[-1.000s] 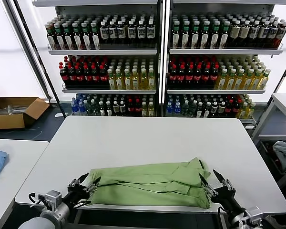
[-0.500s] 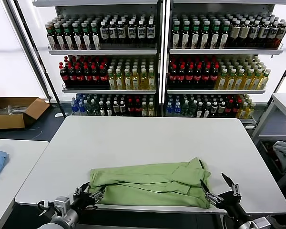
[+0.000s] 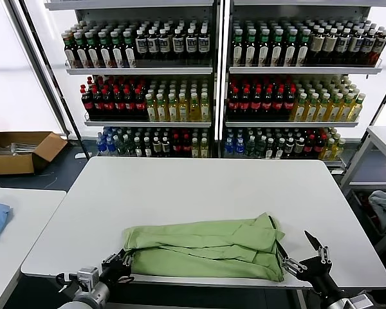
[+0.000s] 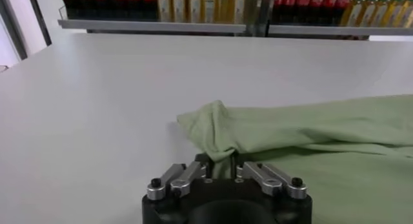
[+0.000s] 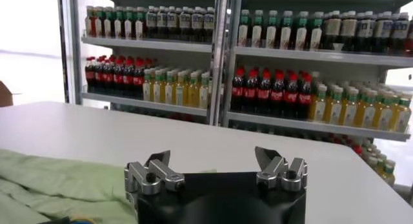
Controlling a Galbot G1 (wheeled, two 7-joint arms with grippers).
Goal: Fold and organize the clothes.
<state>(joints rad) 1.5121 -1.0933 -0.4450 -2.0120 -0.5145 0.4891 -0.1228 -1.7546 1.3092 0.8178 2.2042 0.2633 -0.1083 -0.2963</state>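
While both arms sit low at the near table edge, the left gripper [image 3: 118, 265] has its jaws pinched on the left end of the green shirt [image 3: 206, 248], and the right gripper [image 3: 307, 255] has its jaws spread apart, just beside the shirt's right end. Shirt lies folded into a long band on the white table [image 3: 199, 187], along the near edge. Beyond stand shelves of bottles [image 3: 219, 77].

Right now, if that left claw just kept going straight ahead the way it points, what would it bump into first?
The green shirt. The left gripper sits at the near table edge with its fingers closed on the shirt's corner, so going straight on would push into that cloth right away, with bare table beyond it.
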